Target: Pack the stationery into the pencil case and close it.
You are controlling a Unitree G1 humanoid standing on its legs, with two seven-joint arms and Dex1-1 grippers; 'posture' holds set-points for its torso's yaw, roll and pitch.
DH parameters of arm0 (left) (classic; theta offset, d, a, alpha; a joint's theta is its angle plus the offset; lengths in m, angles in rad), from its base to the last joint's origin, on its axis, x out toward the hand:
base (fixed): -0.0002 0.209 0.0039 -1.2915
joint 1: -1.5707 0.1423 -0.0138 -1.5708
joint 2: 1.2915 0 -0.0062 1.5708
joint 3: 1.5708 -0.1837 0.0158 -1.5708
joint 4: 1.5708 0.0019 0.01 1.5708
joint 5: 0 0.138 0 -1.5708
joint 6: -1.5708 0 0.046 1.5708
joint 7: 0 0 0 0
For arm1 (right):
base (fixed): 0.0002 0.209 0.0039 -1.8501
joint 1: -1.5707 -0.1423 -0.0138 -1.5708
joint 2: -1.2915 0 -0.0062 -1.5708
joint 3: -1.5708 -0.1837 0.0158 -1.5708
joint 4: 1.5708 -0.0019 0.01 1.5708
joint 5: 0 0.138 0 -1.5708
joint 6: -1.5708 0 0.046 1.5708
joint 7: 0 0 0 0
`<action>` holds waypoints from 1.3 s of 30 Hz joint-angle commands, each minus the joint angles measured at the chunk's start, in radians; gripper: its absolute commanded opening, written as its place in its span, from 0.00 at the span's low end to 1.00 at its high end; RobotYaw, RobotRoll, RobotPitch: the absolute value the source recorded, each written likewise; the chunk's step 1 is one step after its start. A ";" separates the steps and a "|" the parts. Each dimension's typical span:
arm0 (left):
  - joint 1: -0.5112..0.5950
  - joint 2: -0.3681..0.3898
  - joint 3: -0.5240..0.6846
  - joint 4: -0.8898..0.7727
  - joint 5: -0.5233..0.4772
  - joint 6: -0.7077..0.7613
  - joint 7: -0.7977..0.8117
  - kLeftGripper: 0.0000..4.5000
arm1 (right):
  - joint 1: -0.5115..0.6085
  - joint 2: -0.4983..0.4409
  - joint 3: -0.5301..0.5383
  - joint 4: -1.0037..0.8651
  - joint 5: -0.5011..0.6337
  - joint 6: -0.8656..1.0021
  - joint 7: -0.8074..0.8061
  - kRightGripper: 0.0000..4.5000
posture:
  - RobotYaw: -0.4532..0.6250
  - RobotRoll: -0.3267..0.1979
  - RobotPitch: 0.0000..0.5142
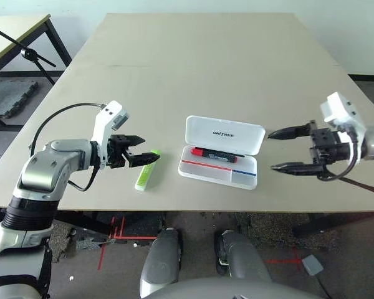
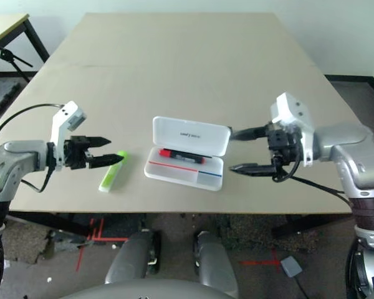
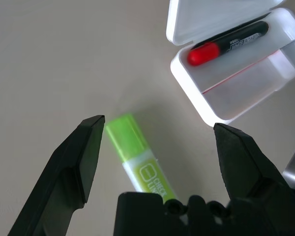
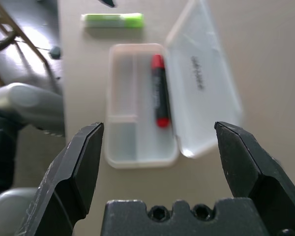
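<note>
I take the pencil case point(image 1: 221, 159) as my landmark: it sits near the table's point(image 1: 206, 68) front edge with its lid swung up and back, lettering showing. Inside its tray, along the hinge side, I see the black marker with a red cap point(image 1: 217, 152), red end toward my left arm. The lime-green highlighter point(image 1: 147, 169) lies flat on the table to the left of the case, apart from it. My left gripper point(image 1: 141, 156) hangs just over the highlighter's far end, fingers spread, gripping nothing. My right gripper point(image 1: 279, 151) hovers to the right of the case, pointing at it, fingers spread wide and empty.
</note>
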 commanded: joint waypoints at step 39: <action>0.053 0.022 -0.125 -0.163 -0.015 0.362 0.312 0.24 | -0.040 -0.051 -0.036 0.189 0.003 -0.108 0.065 1.00 | 0.66 0.62 0.20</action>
